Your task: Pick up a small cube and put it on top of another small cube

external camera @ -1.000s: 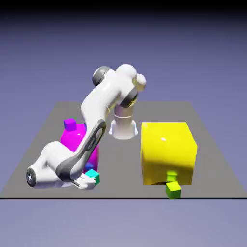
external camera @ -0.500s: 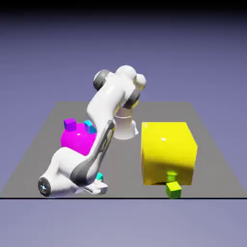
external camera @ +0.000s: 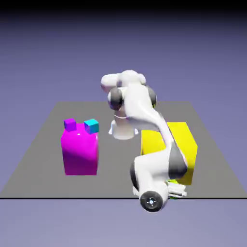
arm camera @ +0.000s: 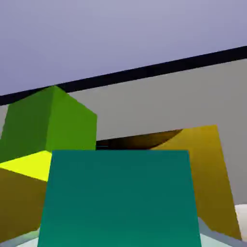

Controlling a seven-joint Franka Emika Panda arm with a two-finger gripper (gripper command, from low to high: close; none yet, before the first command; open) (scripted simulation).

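In the hand view we see the teal cube (arm camera: 119,198) held between the jaws (arm camera: 119,239), closed on its sides, filling the space between the fingertips. Beyond it, toward the left of that view, sits the green cube (arm camera: 50,120), apart from the jaws' grip. In the exterior view, we have the jaws beside the yellow block (external camera: 185,149), near the desk's (external camera: 116,178) front edge, mostly hiding the green cube.
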